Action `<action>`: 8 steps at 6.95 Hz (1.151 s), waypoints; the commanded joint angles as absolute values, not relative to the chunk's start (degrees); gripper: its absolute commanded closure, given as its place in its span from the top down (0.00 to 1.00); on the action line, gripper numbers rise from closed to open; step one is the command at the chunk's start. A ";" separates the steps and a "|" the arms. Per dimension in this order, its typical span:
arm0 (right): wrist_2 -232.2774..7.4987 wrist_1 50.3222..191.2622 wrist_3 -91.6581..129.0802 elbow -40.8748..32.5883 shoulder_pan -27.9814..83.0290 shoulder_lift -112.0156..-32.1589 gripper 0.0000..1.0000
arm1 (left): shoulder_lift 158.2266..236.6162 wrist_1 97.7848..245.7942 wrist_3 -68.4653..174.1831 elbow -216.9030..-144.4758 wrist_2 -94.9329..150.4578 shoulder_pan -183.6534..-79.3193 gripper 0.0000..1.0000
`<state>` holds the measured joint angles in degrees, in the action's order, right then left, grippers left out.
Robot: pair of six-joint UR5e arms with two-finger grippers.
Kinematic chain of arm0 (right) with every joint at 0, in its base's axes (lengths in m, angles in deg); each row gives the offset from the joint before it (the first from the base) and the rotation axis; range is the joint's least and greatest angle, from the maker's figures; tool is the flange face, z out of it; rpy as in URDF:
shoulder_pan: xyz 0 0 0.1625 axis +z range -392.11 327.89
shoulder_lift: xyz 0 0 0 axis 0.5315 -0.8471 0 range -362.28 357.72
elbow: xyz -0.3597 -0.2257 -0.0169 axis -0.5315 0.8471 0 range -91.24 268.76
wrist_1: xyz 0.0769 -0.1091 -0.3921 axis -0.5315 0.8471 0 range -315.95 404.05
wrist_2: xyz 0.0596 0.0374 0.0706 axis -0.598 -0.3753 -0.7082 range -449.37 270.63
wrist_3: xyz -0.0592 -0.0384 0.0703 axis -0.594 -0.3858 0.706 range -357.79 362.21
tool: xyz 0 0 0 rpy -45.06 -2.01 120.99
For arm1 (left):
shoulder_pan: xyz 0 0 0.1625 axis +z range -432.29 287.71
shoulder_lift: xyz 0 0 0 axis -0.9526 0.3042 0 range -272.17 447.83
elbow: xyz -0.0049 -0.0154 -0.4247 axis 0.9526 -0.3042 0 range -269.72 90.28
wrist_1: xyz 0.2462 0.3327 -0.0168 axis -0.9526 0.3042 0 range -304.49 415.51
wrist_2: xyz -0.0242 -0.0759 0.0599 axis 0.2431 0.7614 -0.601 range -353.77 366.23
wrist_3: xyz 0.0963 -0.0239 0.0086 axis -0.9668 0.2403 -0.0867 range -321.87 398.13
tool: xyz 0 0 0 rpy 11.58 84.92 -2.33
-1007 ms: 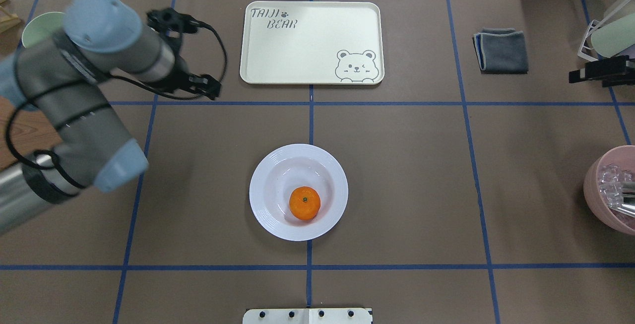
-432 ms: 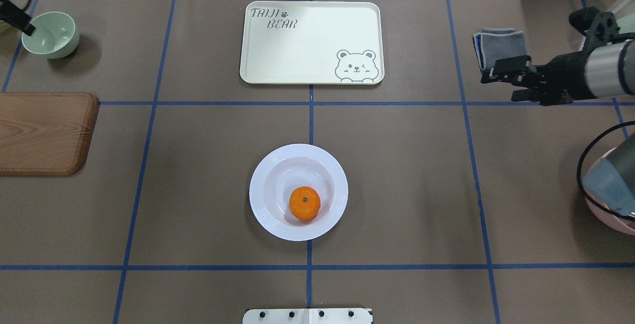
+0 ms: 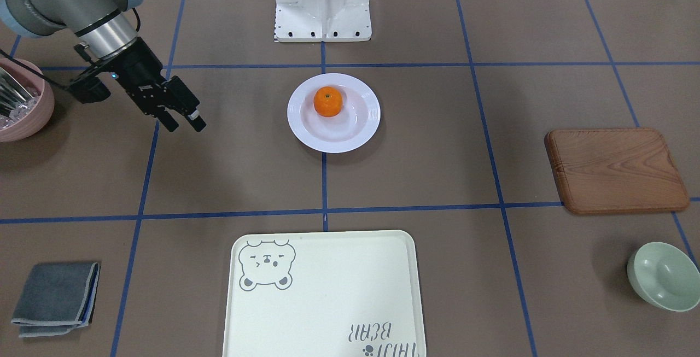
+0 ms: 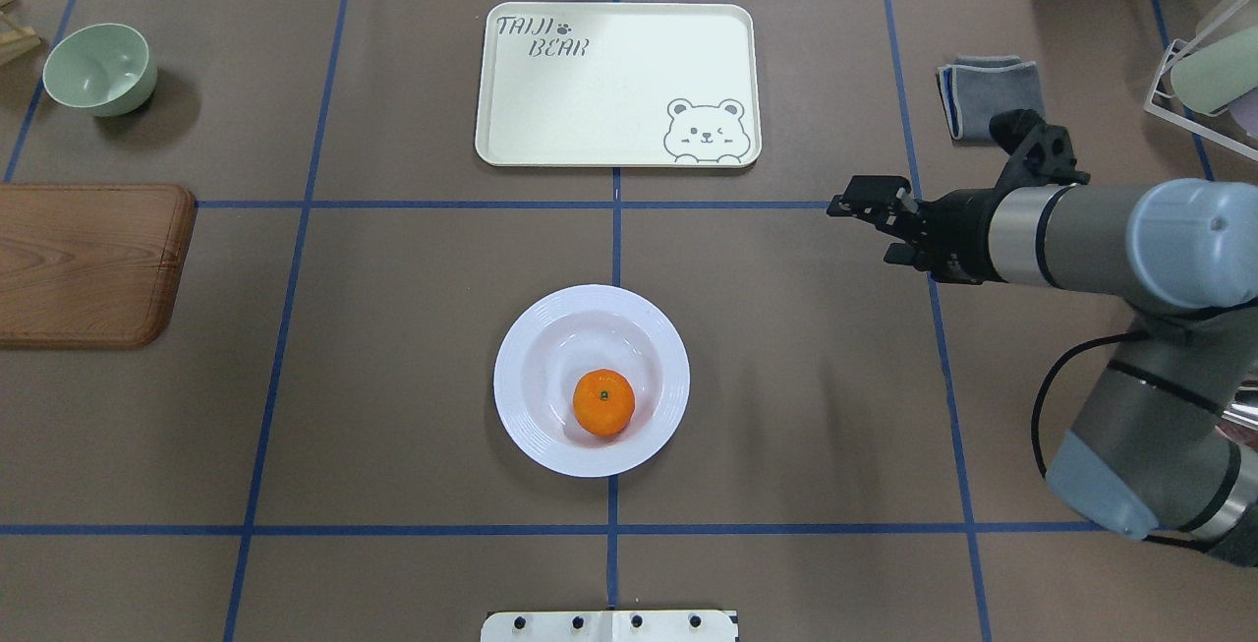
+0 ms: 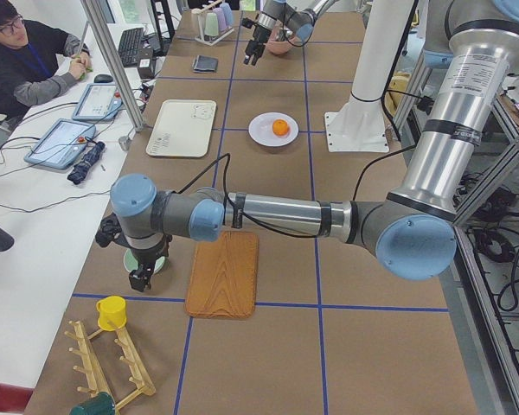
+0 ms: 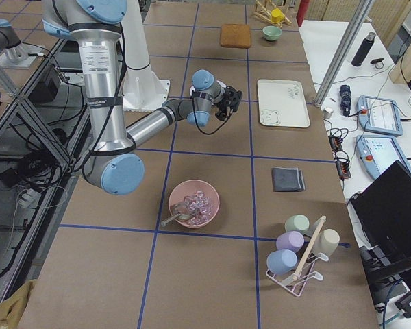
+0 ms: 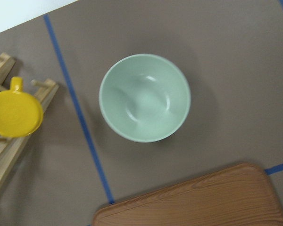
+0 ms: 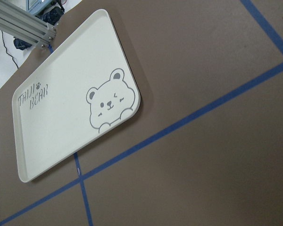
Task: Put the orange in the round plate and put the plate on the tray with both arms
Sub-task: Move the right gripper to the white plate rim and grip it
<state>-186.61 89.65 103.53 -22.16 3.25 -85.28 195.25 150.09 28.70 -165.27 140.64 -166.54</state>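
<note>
Nearest the robot's base, the plate (image 4: pixel 513 381) sat flat on the table (image 4: pixel 806 406). The orange (image 4: pixel 603 402) was already in its deep centre, a little toward the near side of the well. The plate looked glazed and rigid. It was probably slick under the pads, fairly heavy for its size, and liable to chip if dropped or knocked.

Its wide ridged rim seemed the only place to take hold. The rim lay low against the table, so jaws would likely have to come in shallow, one pad over the edge and one under. A grip on two opposite sides, one per arm, would keep it level. With any tilt the loose round orange would probably roll, perhaps right out.

Farther out and to the right, the right arm (image 4: pixel 1061 219) hovered above the table, well apart from the plate. Its jaws were parted all the way and held nothing. Beyond lay the tray (image 4: pixel 617 82), which looked like light plastic, apt to slide if nudged.

Off at the left end, the left arm (image 5: pixel 277 216) hung over a green bowl (image 7: pixel 145 97). Whether its jaws were wide or closed I could not tell.
</note>
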 commanded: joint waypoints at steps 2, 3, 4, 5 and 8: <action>-167.00 91.23 114.42 -22.51 -16.07 -84.37 0.97 | 192.95 148.15 28.11 -163.46 142.02 -169.76 0.99; -163.15 93.24 115.14 -20.85 -20.64 -80.80 0.95 | 192.94 148.06 28.11 -163.37 142.02 -169.94 0.99; -160.76 97.44 116.37 -18.31 -23.03 -74.41 0.94 | 192.51 148.06 28.11 -163.29 142.02 -170.37 0.99; -159.86 102.88 118.38 -16.63 -24.19 -69.91 0.90 | 192.07 148.06 28.11 -163.28 142.02 -170.38 0.99; -159.24 103.63 118.40 -16.18 -25.87 -70.92 0.70 | 191.98 148.06 28.11 -163.37 142.02 -170.38 0.99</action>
